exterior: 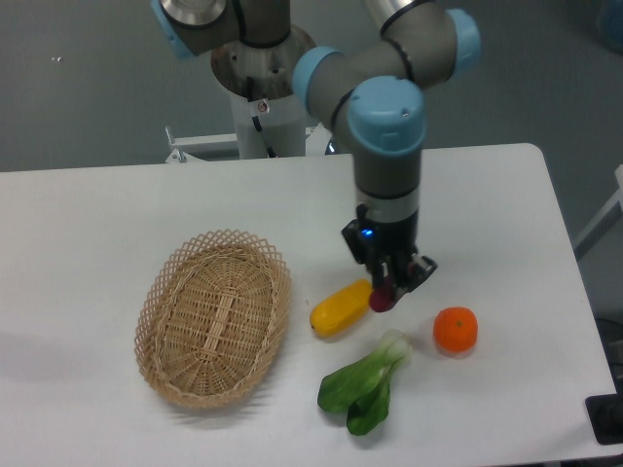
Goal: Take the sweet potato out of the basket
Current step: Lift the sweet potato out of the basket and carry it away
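Observation:
The oval tan wicker basket (212, 318) lies on the white table at the left, with nothing in it. My gripper (389, 284) hangs over the table to the right of the basket, above the yellow vegetable's right end. Its fingers are shut on the sweet potato (382, 295), a small magenta-purple tuber of which only the lower end shows below the fingers. The sweet potato is held well above the table, well outside the basket.
A yellow-orange oblong vegetable (341, 307) lies just left of the gripper. A round orange (455, 330) sits to the right. A green bok choy (368, 382) lies in front. The arm's base (263, 107) stands at the table's back edge.

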